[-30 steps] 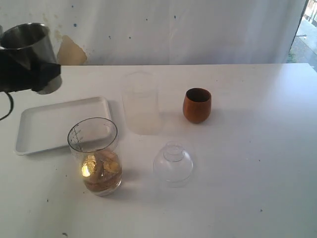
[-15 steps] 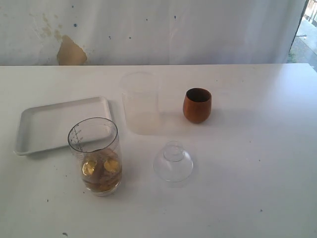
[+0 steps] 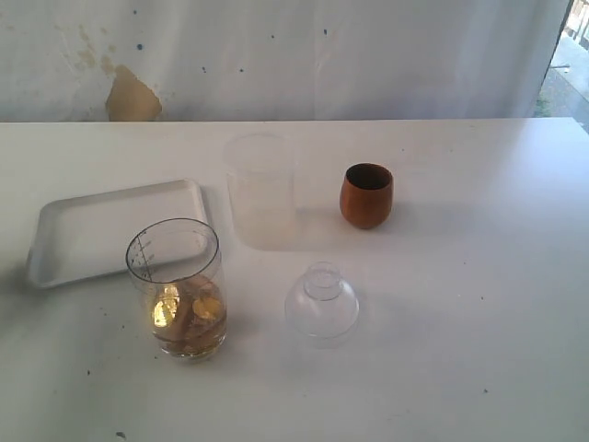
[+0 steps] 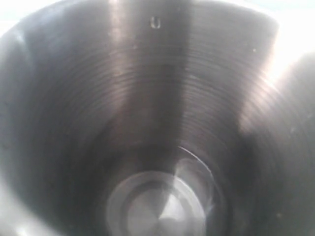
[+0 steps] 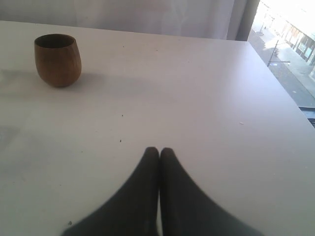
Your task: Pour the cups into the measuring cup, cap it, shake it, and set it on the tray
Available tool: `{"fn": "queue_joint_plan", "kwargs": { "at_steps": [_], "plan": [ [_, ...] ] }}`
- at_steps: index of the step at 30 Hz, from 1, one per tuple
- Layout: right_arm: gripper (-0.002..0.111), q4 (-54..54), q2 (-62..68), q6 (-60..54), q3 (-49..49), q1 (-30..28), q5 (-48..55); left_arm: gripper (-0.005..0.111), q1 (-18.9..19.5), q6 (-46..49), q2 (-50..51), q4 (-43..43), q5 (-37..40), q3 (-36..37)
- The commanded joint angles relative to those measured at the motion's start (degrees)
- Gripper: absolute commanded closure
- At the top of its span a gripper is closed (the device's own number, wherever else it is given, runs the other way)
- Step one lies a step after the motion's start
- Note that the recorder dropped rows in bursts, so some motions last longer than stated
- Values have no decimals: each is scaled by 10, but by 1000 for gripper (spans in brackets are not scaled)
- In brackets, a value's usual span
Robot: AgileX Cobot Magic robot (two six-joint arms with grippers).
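Observation:
The steel tumbler [image 4: 157, 118] fills the left wrist view; I look straight into its empty inside, and my left gripper's fingers are hidden behind it. Neither shows in the exterior view. The measuring cup [image 3: 175, 285] stands near the front left with brown liquid and golden pieces at its bottom. Further back right stands the brown wooden cup [image 3: 366, 195], also in the right wrist view [image 5: 57, 59]. The white tray [image 3: 83, 235] lies at the left, nothing on it. My right gripper [image 5: 159, 150] is shut and empty, over the bare table, well away from the wooden cup.
A frosted translucent cup [image 3: 262, 191] stands between the tray and the wooden cup. A clear dome lid [image 3: 321, 304] lies on the table right of the measuring cup. The table's right edge [image 5: 275, 83] shows in the right wrist view.
My left gripper with the steel tumbler was at the far left of the exterior view one second ago; it has left that view. Nothing on the table has moved.

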Motion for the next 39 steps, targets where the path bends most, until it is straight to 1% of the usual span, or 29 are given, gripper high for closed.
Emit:
{"fn": "queue_joint_plan", "kwargs": {
  "at_steps": [1, 2, 4, 6, 8, 9, 10, 11, 12, 13, 16, 17, 19, 26, 39],
  "plan": [
    [108, -2, -3, -2, 3, -3, 0, 107, 0, 15, 25, -23, -45, -1],
    [108, -2, -3, -2, 3, -3, 0, 107, 0, 7, 34, -8, -71, -1],
    [108, -2, -3, -2, 3, -3, 0, 107, 0, 6, 47, 3, -96, -1],
    [108, -2, -3, -2, 3, -3, 0, 104, 0, 6, 57, 2, -94, -1],
    [108, -2, -3, -2, 3, -3, 0, 89, 0, 6, 63, -3, -90, -1],
    [108, -2, -3, -2, 3, -3, 0, 76, 0, 6, 63, -8, -92, -1],
    [108, -2, -3, -2, 3, -3, 0, 69, 0, 6, 63, -13, -92, -1],
    [108, -2, -3, -2, 3, -3, 0, 52, 0, 6, 63, -24, -92, -1],
    [108, -2, -3, -2, 3, -3, 0, 46, 0, 6, 63, -29, -92, -1],
    [108, -2, -3, -2, 3, -3, 0, 36, 0, 6, 63, -31, -92, -1],
    [108, -2, -3, -2, 3, -3, 0, 20, 0, 6, 63, -34, -92, -1],
    [108, -2, -3, -2, 3, -3, 0, 18, 0, 6, 63, -34, -92, -1],
    [108, -2, -3, -2, 3, -3, 0, 15, 0, 6, 63, -33, -92, -1],
    [108, -2, -3, -2, 3, -3, 0, 15, 0, 8, 62, -33, -100, -1],
    [108, -2, -3, -2, 3, -3, 0, 15, 0, -23, 4, -25, -107, 0]
  ]
}}
